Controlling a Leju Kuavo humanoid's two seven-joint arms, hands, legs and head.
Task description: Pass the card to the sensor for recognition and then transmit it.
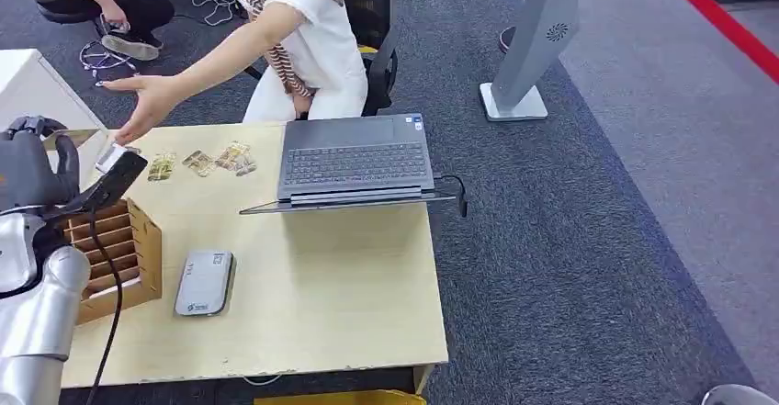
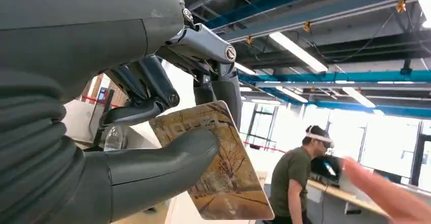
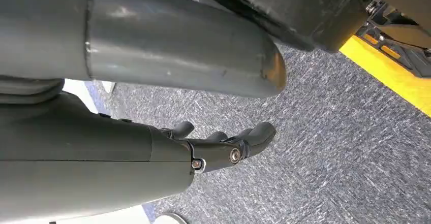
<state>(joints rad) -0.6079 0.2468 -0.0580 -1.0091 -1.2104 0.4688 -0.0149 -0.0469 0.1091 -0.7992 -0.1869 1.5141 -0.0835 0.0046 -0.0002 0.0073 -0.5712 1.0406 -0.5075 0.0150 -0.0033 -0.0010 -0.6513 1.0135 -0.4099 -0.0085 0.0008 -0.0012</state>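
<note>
My left hand is raised over the table's left end and pinches a card with a golden tree picture between thumb and fingers. In the head view the card sticks out toward a person's outstretched hand, which hovers just beyond it without touching. The same person's fingertips come in at the edge of the left wrist view. The grey sensor box lies flat on the table, nearer to me than the card. My right hand hangs over grey carpet, holding nothing, fingers loosely extended.
A wooden slotted card box stands under my left hand. Several more cards lie in a row at the table's far side. An open laptop overhangs the light wooden table. A seated person faces me.
</note>
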